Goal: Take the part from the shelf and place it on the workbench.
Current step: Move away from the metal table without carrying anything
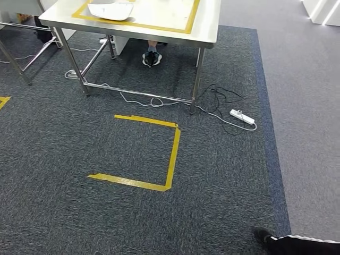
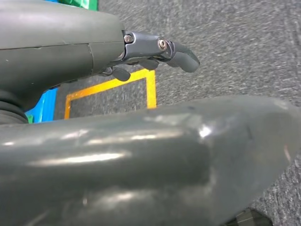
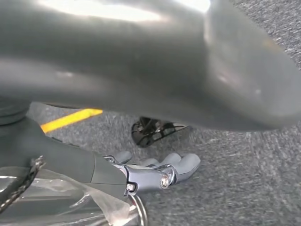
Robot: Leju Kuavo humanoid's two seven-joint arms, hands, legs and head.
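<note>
A shiny part (image 3: 71,202) wrapped in clear plastic shows behind the back of the right hand (image 3: 156,172), low over grey carpet (image 3: 230,188). The wrist view does not show how far it is from the workbench. The fingers (image 3: 184,162) reach out almost straight past the wrapping, and they do not grasp the part.

The left hand (image 2: 152,52) holds nothing. Its fingers are released and stretched out above the carpet, over a corner of yellow tape (image 2: 151,87).

The steel workbench (image 1: 208,21) stands ahead, at the far edge of the head view. A yellow tape frame (image 1: 188,24) is marked on its top, and a white object (image 1: 110,9) sits inside the frame.

Under the workbench are a person's shoe (image 1: 152,57) and loose cables (image 1: 140,98). A white power strip (image 1: 242,116) lies on the carpet just beside the bench's right front leg. In front of the workbench, an open square of yellow tape (image 1: 172,154) marks the floor. Well apart from the bench, at the near right corner, a person's dark shoe and trouser leg (image 1: 296,244) come into view.
</note>
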